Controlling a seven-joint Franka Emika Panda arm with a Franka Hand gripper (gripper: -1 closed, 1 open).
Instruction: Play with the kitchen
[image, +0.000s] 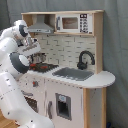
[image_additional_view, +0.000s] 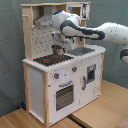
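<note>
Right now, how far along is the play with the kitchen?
The oven door is closed and the sink looks empty. In hand: the hand hangs over the stovetop, near its back edge. Whether it holds anything cannot be told. Knobs, faucet and microwave appear untouched.

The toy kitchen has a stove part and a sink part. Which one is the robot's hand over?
The stovetop, black with red burners. The gripper hangs right above it; the grey sink sits off to the side, with the black faucet.
</note>
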